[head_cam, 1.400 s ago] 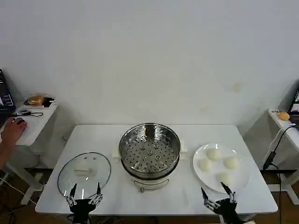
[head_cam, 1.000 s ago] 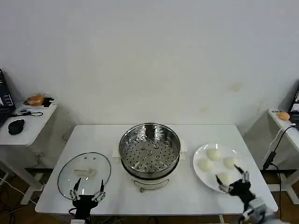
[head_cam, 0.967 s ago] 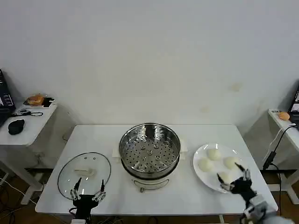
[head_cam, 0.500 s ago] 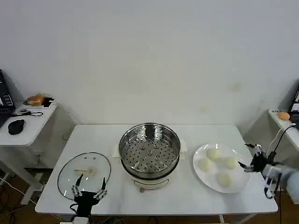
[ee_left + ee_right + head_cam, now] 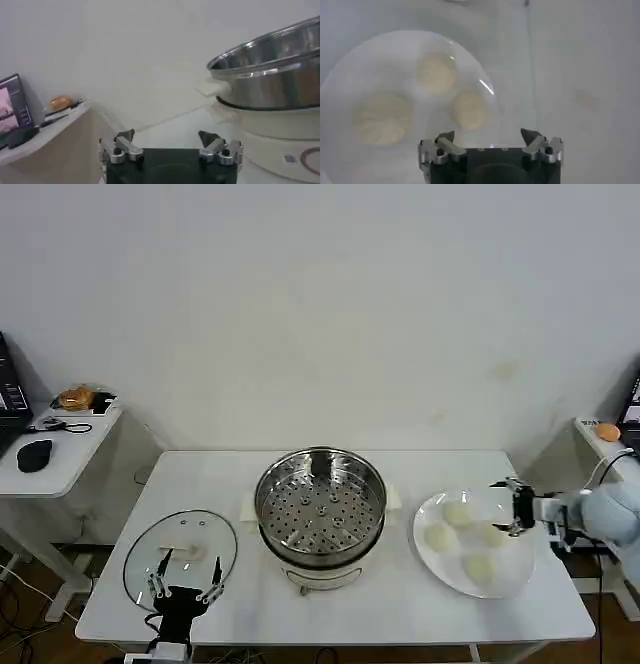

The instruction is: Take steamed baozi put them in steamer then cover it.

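Right of the round shiny stainless-steel steamer (image 5: 320,506), on a flat white plate (image 5: 443,569), sit four smooth cream-white steamed baozi (image 5: 458,515). My right gripper (image 5: 516,506) hovers over the plate's far-right edge, jaws wide apart, nothing between them. These buns look soft and light, so I'd pinch one gently across its middle to avoid denting it. My left gripper (image 5: 183,576), fingers spread and empty, waits at the near edge of the round clear glass cover (image 5: 180,556), left of the steamer.
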